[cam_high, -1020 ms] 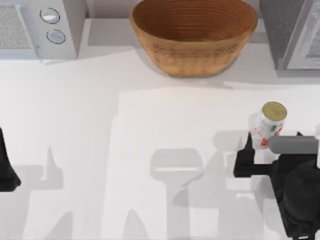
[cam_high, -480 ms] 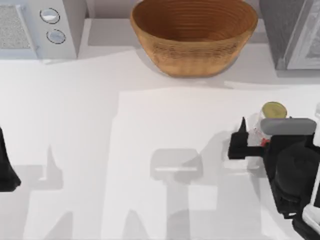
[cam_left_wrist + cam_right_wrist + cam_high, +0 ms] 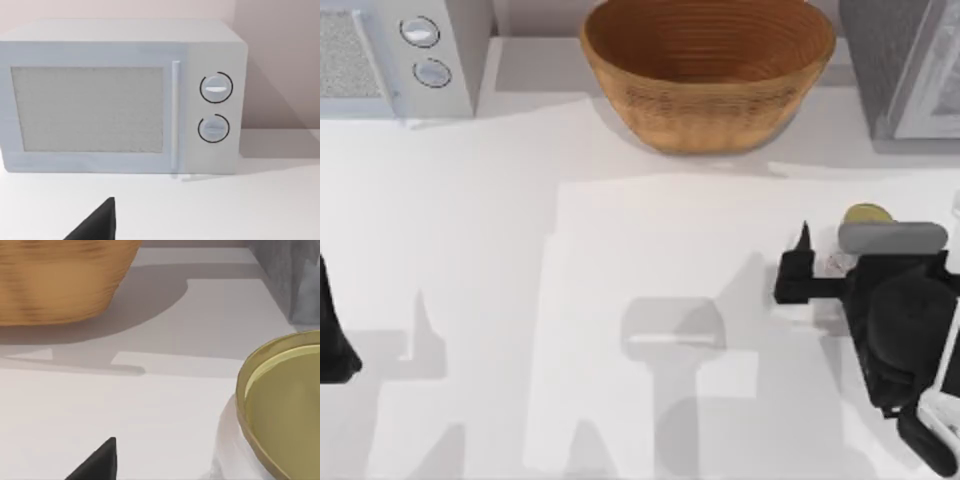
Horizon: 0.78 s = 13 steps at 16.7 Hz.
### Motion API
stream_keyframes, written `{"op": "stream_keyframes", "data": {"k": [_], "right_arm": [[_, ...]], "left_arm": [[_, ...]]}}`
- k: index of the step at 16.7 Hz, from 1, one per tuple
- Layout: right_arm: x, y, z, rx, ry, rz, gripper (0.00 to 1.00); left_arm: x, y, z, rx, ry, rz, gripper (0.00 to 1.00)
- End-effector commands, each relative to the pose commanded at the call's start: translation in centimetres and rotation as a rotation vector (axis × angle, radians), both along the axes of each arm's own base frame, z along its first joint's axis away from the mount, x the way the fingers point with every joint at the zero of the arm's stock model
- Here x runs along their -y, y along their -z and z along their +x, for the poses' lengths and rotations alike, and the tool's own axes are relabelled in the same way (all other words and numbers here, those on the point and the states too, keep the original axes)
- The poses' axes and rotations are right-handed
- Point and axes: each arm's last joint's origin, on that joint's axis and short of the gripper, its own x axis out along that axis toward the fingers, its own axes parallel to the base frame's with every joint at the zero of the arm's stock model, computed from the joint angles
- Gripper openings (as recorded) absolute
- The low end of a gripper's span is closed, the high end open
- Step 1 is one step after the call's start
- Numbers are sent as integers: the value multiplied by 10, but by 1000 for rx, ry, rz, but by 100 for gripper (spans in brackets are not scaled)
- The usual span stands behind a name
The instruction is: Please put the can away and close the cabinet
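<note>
The can point(image 3: 867, 213) stands at the table's right side, and from above just a sliver of its gold top shows past my right arm. My right gripper point(image 3: 838, 248) is at the can and open, with one black fingertip point(image 3: 805, 240) to the can's left. Close up in the right wrist view, the can point(image 3: 280, 410) shows its gold lid and white wall, apart from the black fingertip point(image 3: 100, 462). The grey cabinet point(image 3: 905, 65) stands at the back right. My left gripper point(image 3: 332, 340) is parked at the left edge, open.
A large woven bowl point(image 3: 708, 70) sits at the back centre, left of the cabinet. A white microwave point(image 3: 395, 55) stands at the back left and faces the left wrist camera as the microwave point(image 3: 120, 95). White tabletop point(image 3: 620, 260) spreads between the arms.
My right gripper has moved toward the back of the table and onto the can, so the arm now covers most of it. The can and the left arm have stayed put.
</note>
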Motion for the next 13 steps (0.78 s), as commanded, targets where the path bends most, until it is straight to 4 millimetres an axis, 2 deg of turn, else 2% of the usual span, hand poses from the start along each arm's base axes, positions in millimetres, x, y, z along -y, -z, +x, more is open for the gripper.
{"op": "stream_keyframes", "data": {"k": [12, 13], "right_arm": [[0, 0, 0, 0, 0, 0, 2], [0, 0, 0, 0, 0, 0, 0]], "left_arm": [[0, 0, 0, 0, 0, 0, 100], [0, 0, 0, 0, 0, 0, 100]]}}
